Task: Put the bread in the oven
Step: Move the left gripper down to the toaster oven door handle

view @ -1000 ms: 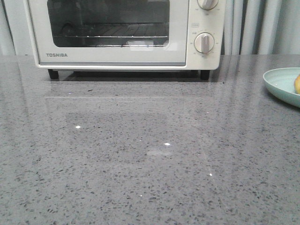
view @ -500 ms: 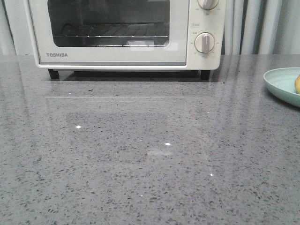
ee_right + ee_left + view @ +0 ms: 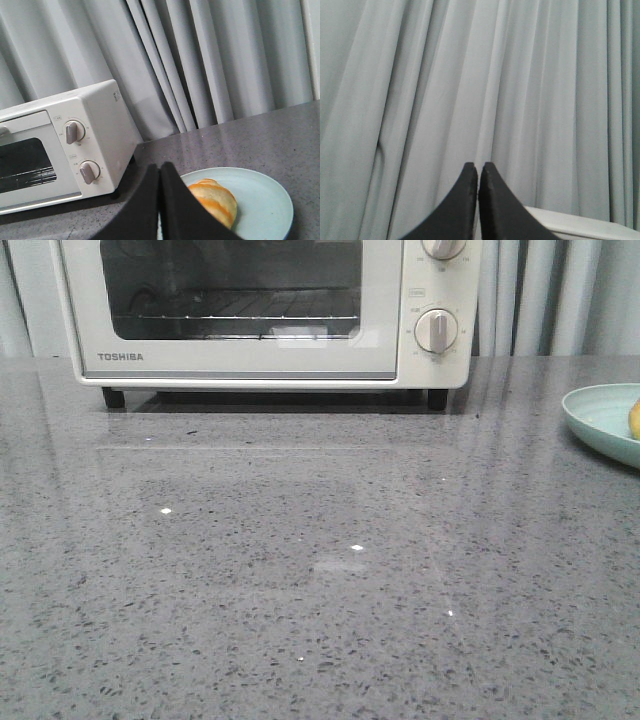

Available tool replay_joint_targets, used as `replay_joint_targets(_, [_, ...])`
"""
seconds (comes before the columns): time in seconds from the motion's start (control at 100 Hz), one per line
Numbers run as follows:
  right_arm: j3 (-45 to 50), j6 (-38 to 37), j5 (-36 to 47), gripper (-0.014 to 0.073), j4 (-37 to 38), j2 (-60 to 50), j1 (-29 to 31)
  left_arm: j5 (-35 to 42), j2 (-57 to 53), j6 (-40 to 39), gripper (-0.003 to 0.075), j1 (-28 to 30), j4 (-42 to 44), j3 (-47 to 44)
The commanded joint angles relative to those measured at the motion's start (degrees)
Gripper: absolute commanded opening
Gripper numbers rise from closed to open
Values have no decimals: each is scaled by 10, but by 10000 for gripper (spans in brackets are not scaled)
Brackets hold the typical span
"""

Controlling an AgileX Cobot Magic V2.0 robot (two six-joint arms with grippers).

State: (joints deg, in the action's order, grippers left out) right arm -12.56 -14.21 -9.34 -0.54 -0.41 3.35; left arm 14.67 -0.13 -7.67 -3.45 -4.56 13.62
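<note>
The cream-white TOSHIBA oven (image 3: pixel 265 310) stands at the back of the grey counter with its glass door closed; the right wrist view shows its knob side (image 3: pixel 75 145). The bread (image 3: pixel 214 200), golden with orange stripes, lies on a pale green plate (image 3: pixel 260 200); in the front view only a yellow sliver of the bread (image 3: pixel 634 418) shows at the right edge. My right gripper (image 3: pixel 160 167) is shut and empty, raised in front of the plate. My left gripper (image 3: pixel 478 166) is shut and empty, facing the curtain. Neither gripper appears in the front view.
The plate (image 3: pixel 600 420) sits at the counter's far right, partly cut off by the frame. Grey curtains (image 3: pixel 550 295) hang behind the oven. A speckled grey countertop (image 3: pixel 300 570) stretches in front of the oven. A white edge (image 3: pixel 580 222) shows beside the left fingers.
</note>
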Motion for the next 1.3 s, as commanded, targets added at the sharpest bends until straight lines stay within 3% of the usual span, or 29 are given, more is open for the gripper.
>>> replay_joint_targets(0.0, [-65,0,-29,-67,1,26,1,38,5,-4,-22,-5,19,36])
replay_joint_targets(0.07, [-97,0,-56,-67,1,48,1,20,19,-4,-22,-5,21,53])
replay_joint_targets(0.24, [-187,0,-157,-67,1,114,1,-122,76,-4,-21,-5,-12,128])
replay_joint_targets(0.41, [-275,0,-244,-67,1,191,1,-163,149,-4,-21,-5,-32,191])
replay_joint_targets(0.65, [-373,0,-340,-67,1,264,1,-178,247,-4,-21,-30,-70,258])
replay_joint_targets(0.86, [-422,12,-407,-67,0,320,1,-178,343,6,-21,-133,-62,312])
replay_joint_targets(1.05, [-433,13,-419,-67,-1,333,1,-139,436,20,-21,-222,-37,347])
replay_joint_targets(1.29, [-433,14,-432,-67,-4,333,1,-99,568,20,-21,-245,-32,406])
